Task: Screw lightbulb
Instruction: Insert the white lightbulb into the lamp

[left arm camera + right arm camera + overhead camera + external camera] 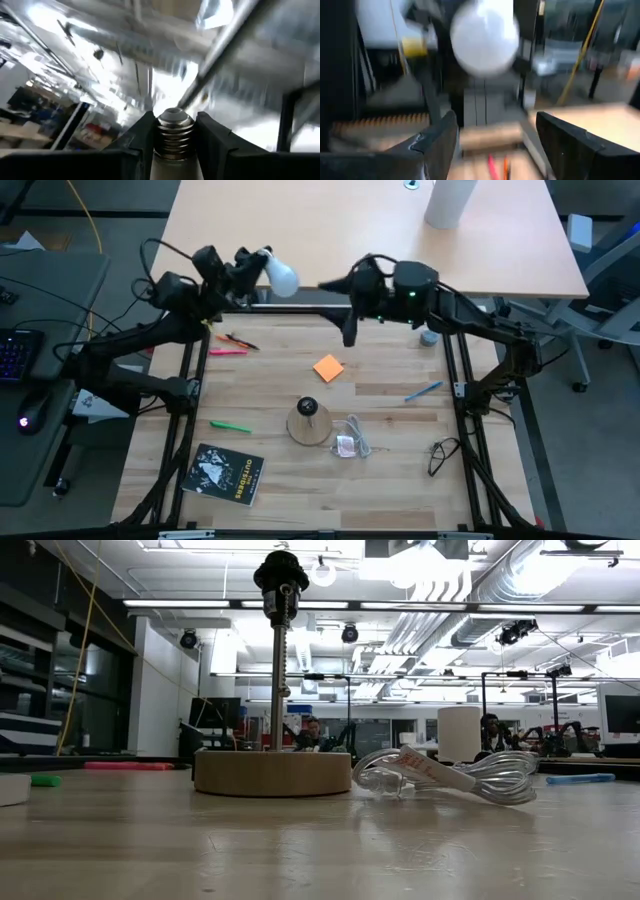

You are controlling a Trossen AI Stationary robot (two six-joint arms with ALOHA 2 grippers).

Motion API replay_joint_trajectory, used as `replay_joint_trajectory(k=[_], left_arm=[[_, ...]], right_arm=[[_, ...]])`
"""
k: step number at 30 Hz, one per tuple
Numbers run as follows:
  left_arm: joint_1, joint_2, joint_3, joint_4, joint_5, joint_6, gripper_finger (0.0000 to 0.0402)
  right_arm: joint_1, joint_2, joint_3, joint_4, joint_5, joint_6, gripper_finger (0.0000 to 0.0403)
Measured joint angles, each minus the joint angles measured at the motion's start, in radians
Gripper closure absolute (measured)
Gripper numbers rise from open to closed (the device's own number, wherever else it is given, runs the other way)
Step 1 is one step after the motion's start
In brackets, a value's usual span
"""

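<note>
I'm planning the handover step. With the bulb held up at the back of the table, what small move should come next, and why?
Probably the right gripper should ease toward the lightbulb. The left gripper holds it by the threaded base, globe toward the right gripper, which is open with a gap remaining. The lamp socket stands far off, mid-table.

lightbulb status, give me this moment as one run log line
lightbulb: held by left gripper at table's far edge | right gripper: open, empty, facing bulb | lamp base: socket empty
</note>
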Motion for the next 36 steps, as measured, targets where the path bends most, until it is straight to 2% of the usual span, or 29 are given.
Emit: replay_joint_trajectory(k=[3, 7, 10, 14, 25, 28, 31, 36], left_arm=[[-0.018, 0.002, -0.005, 0.0, -0.095, -0.035, 0.0298], [-0.035, 0.019, -0.005, 0.08, -0.183, -0.006, 0.0298], [-0.033, 0.039, -0.004, 0.188, -0.201, -0.005, 0.0298], [-0.033, 0.049, -0.004, 0.223, -0.215, -0.005, 0.0298], [-0.034, 0.049, 0.013, 0.232, -0.213, -0.044, 0.0298], [-0.034, 0.049, 0.025, 0.234, -0.205, -0.034, 0.0298], [-0.035, 0.05, 0.028, 0.228, -0.2, -0.025, 0.0298], [-0.046, 0.071, 0.029, 0.227, -0.184, -0.023, 0.0298]], right_arm=[[0.009, -0.001, -0.021, 0.195, 0.027, -0.01, 0.0139], [0.022, -0.001, -0.022, 0.3, 0.035, -0.015, 0.0139], [0.026, -0.001, -0.022, 0.337, 0.033, 0.068, 0.0139], [0.026, -0.001, -0.022, 0.387, 0.031, 0.231, 0.0139], [0.021, -0.001, -0.022, 0.363, 0.026, 0.301, 0.0136], [0.007, -0.001, -0.022, 0.317, 0.025, 0.343, 0.0117], [-0.011, 0.0, -0.022, 0.294, 0.023, 0.417, 0.0079], [-0.026, 0.0, -0.022, 0.299, 0.084, 0.676, 0.0016]])
